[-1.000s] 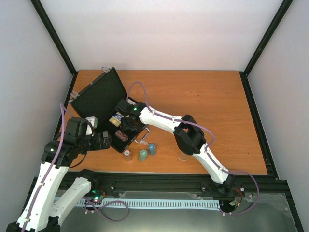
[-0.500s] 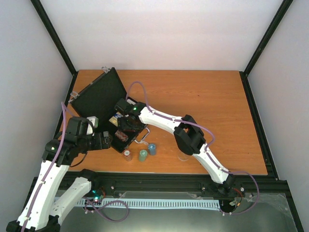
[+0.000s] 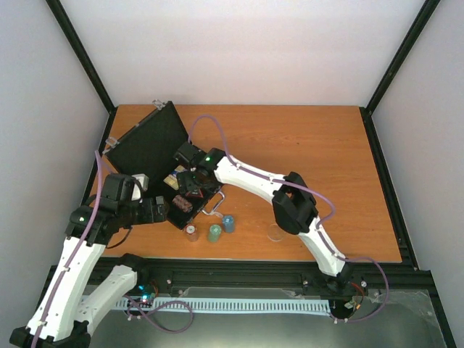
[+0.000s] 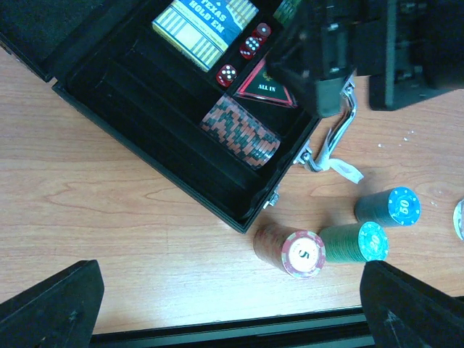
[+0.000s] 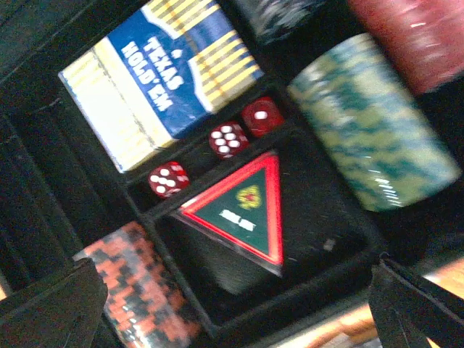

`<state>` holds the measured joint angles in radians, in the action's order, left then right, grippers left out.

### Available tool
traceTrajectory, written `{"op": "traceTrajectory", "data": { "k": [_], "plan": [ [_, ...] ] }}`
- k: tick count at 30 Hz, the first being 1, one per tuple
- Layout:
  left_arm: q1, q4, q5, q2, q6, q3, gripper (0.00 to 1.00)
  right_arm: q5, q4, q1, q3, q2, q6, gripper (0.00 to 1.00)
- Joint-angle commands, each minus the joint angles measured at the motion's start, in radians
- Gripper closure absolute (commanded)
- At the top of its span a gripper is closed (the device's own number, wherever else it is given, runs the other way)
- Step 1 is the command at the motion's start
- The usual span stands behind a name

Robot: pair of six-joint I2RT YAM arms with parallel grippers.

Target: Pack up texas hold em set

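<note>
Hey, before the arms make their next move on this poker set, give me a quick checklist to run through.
1. Case lid open: ok.
2. Right end effector open, empty, above the case: ok.
3. Left end effector open, empty: ok.
4. Triangle and dice in their compartments: ok.
5. Chips all packed: not ok; red stack, green stack and blue stack sit on the table.
6. Clear disc packed: not ok; it lies on the table.

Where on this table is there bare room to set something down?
The far right of the table, beyond the right arm up to the back edge, is bare wood. It is crowded at the near left, where the open case, three chip stacks and a clear disc sit.
</note>
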<state>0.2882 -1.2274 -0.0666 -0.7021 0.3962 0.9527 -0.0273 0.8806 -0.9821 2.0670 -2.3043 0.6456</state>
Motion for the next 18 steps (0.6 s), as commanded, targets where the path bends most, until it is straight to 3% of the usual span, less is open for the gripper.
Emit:
{"op": "traceTrajectory", "data": {
  "k": [1,6,12,18],
  "plan": [
    [0.005,0.026,0.021,-0.012,0.002,0.034,0.0,-0.182,0.079,-0.001,-0.044,0.126,-0.065,0.0],
    [0.005,0.04,0.051,-0.035,0.028,0.038,0.0,-0.289,0.166,0.024,-0.214,0.255,-0.056,0.0],
    [0.005,0.069,0.028,-0.092,0.063,0.049,0.0,-0.253,0.124,0.105,-0.636,0.467,-0.023,0.0],
    [0.005,0.078,0.045,-0.149,0.029,0.071,0.0,-0.168,0.089,0.111,-0.835,0.532,0.003,0.0]
  ]
}}
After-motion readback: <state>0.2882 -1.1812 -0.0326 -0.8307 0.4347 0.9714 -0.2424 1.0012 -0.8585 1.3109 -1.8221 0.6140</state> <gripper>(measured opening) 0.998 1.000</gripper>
